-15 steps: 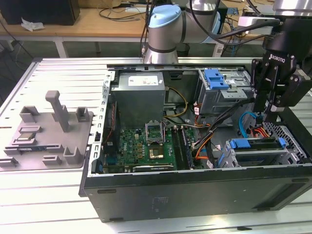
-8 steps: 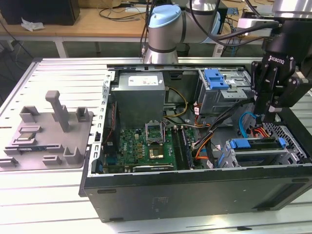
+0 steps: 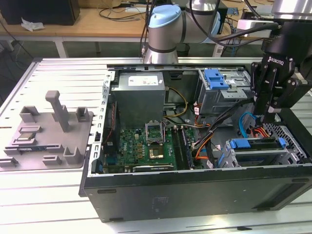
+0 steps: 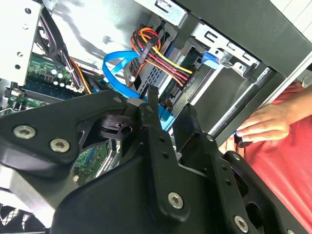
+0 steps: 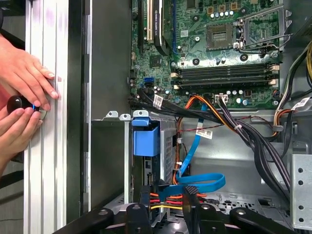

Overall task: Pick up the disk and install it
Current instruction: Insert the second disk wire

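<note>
One pincer [image 3: 269, 116] hangs over the open computer case [image 3: 195, 190] at its right end in the exterior view, fingers slightly apart and holding nothing. The disk [image 3: 258, 157] seems already seated in the bay below. A hand [image 4: 261, 124] rests on the worktop's [image 5: 46, 146] edge.

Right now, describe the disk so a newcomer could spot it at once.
In the exterior view, find the open computer case and go to its near corner at the exterior view's right, below the gripper. The disk is the dark, narrow slab there, framed by blue rails, unlike the big grey power-supply box.
</note>
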Robot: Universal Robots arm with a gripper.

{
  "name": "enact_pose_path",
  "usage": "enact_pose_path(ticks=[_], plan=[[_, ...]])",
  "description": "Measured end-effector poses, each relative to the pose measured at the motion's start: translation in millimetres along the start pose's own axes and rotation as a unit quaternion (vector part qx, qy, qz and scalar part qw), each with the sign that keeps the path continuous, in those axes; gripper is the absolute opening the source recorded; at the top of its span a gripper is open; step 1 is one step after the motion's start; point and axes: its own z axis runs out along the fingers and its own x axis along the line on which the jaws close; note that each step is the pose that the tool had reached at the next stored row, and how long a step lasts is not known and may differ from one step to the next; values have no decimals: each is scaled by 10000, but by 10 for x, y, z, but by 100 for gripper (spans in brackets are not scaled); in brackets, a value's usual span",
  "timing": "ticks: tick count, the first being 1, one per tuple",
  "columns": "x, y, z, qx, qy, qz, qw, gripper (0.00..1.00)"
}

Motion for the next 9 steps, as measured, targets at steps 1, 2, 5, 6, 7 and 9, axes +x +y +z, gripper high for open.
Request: enact_pose_path(ticks=[1,2,5,6,7,9], plan=[[0,0,0,0,-12,-1,10000,40],[4,-1,2,0,-22,-2,10000,40],[24,1,-44,0,-42,-2,10000,40],[29,2,-61,0,-43,-2,10000,40],[37,2,-79,0,-43,-2,10000,40],[84,3,-100,0,-45,-2,10000,40]])
